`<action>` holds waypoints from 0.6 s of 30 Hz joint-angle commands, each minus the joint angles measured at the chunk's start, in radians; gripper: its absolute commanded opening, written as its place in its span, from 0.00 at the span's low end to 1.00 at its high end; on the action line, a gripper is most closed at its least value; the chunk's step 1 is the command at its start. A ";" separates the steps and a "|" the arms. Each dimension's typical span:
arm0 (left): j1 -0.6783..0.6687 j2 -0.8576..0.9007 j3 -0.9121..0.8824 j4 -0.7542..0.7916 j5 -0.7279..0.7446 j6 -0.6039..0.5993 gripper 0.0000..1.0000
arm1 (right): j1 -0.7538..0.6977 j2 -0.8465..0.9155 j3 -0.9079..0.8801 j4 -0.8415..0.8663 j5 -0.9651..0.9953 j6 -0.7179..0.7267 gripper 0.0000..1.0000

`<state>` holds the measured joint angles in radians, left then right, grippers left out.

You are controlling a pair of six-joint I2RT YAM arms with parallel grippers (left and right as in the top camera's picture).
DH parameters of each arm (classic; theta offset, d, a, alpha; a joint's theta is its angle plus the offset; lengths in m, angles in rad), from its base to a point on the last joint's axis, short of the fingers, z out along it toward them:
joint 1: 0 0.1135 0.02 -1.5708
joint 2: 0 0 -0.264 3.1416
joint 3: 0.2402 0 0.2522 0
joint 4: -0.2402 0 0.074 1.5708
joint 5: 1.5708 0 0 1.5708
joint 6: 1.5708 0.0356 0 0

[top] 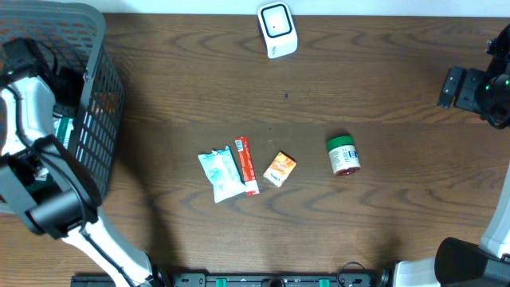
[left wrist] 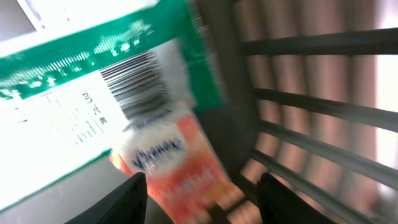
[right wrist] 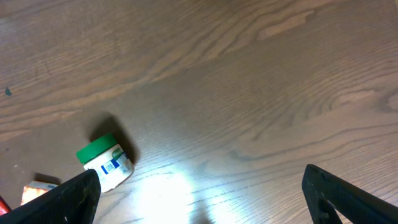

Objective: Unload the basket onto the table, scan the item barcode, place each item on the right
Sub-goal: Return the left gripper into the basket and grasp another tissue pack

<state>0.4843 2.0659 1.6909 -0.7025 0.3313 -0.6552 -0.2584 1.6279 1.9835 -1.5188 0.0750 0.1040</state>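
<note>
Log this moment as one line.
left fingers: in basket, straddling orange packet, grip unclear | right fingers: open above table | barcode scanner: no item at it

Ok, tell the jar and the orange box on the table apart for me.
The jar is round, with a green lid and a white label; the orange box is flat and rectangular. In the overhead view the jar lies farther right, while the orange box sits nearer the red pack. Both rest on the table, apart from each other, with nothing touching them.
</note>
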 commanded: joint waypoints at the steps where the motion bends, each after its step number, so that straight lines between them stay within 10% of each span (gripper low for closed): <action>1: 0.008 -0.110 0.001 -0.016 -0.004 -0.005 0.58 | -0.002 0.003 0.011 0.000 -0.001 0.015 0.99; 18: -0.060 -0.046 -0.199 0.072 -0.101 -0.068 0.58 | -0.002 0.003 0.011 0.000 -0.001 0.014 0.99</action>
<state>0.4397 1.9938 1.5204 -0.6506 0.2504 -0.6834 -0.2584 1.6279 1.9835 -1.5188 0.0750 0.1040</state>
